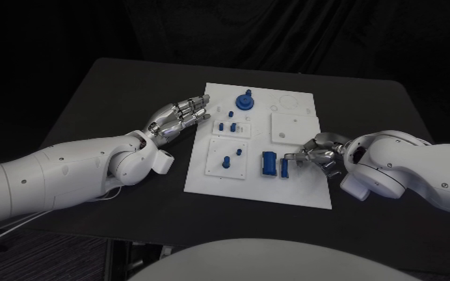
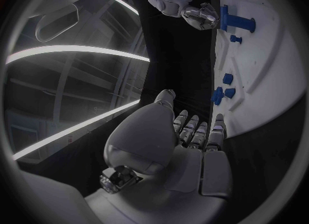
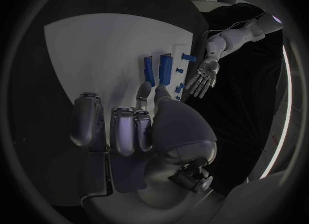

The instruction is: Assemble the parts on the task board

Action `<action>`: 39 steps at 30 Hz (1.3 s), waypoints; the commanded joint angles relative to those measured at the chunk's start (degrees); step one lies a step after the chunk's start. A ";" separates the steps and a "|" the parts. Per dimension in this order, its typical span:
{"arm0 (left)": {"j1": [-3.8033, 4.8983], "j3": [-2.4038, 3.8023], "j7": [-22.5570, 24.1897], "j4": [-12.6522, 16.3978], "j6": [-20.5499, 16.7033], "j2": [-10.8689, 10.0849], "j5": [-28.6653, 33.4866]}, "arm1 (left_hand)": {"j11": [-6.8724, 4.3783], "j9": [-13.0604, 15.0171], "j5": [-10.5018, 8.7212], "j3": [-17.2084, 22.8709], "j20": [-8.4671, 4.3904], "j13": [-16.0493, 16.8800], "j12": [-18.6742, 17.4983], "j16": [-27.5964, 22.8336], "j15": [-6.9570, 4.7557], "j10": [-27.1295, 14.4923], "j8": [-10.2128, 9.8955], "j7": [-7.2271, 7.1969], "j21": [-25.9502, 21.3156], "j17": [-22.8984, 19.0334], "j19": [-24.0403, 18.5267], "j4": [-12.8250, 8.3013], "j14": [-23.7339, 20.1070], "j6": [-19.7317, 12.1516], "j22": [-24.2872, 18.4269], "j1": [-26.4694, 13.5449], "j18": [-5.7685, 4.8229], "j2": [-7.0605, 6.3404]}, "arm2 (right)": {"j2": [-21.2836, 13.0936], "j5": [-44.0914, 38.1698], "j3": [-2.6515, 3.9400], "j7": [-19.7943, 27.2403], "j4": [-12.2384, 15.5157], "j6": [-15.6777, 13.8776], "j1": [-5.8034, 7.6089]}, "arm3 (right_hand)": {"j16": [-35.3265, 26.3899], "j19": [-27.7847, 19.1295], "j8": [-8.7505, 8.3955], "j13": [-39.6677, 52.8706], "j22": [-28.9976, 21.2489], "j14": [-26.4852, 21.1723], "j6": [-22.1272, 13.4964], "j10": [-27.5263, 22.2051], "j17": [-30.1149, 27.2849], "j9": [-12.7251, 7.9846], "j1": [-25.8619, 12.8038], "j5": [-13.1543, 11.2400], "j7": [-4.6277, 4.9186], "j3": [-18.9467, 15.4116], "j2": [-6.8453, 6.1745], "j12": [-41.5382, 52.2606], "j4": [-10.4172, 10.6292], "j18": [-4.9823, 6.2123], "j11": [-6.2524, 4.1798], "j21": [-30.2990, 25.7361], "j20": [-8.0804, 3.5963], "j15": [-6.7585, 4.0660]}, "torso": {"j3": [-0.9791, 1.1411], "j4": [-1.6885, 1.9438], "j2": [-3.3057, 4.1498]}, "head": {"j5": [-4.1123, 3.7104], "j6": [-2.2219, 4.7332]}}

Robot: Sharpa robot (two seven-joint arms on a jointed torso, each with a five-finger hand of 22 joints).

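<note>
The white task board (image 1: 298, 188) lies mid-table. Standing at its far end is a round blue part with a peg (image 1: 244, 102). Small blue pegs (image 1: 225, 126) stand in the middle, and two blue bars (image 1: 270, 164) lie side by side nearer the right. My right hand (image 1: 317, 151) is at the board's right edge, most fingers curled, with thumb and one finger (image 3: 142, 91) reaching the nearer bar (image 3: 165, 67). Whether they grip it is unclear. My left hand (image 1: 178, 120) hovers flat at the board's left edge, fingers (image 2: 196, 131) straight, apart and holding nothing.
A raised white square plate sits on the board's right half, with round recesses (image 1: 289, 104) beyond it. Bare black table (image 1: 112, 92) surrounds the board on every side. A dark curtain hangs behind.
</note>
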 commanded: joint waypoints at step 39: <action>-0.14 0.04 2.52 0.09 0.67 0.10 -0.05 | -0.17 0.12 0.40 0.22 0.23 0.09 0.11 0.33 0.15 0.57 0.29 0.40 0.45 0.06 0.43 -0.63 0.40 0.50 0.04 0.10 0.95 0.44 | 1.29 -0.45 0.02 -1.72 -1.53 2.66 -0.96 | 0.12 -0.03 3.80 14.89 9.89 4.41 -1.29 6.16 6.95 4.69 6.64 0.14 -1.14 3.67 2.74 -0.39 -6.13 0.30 -1.35 -0.15 -1.26 -1.21 | 0.02 -0.01 -0.04 | 0.28 0.00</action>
